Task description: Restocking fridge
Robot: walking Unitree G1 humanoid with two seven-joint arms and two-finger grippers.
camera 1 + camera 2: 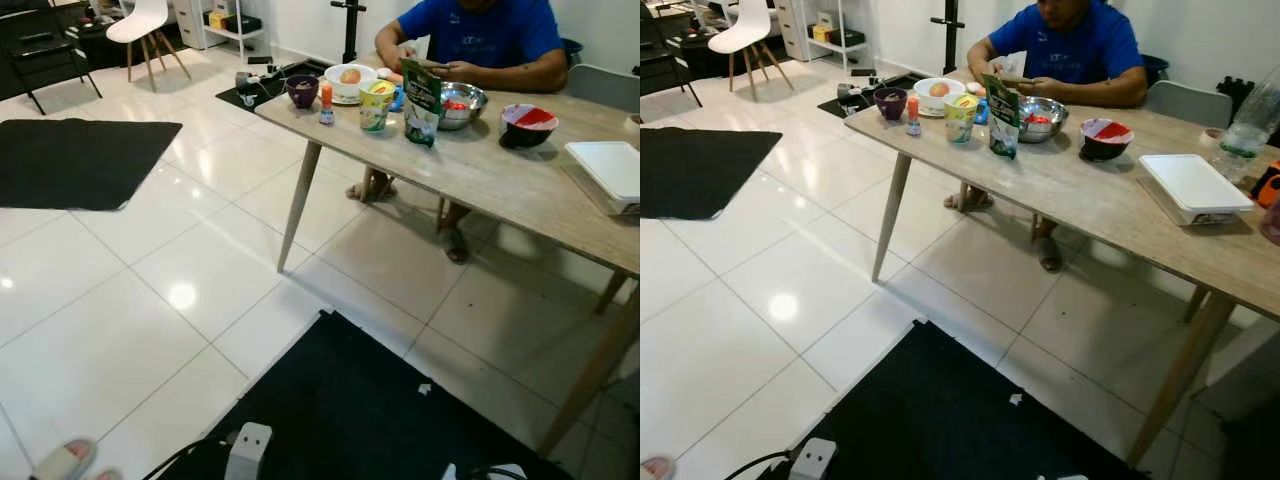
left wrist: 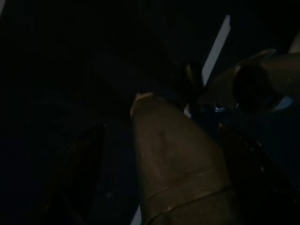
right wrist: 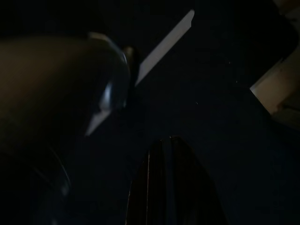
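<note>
Behind green pouch (image 1: 422, 102) — person's (image 1: 480, 40) hands half-hidden.

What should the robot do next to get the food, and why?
Probably step toward the wooden table. The green pouch, yellow cup and small bottle stand at its far end, beyond the black mat, and both arms hang idle.
</note>
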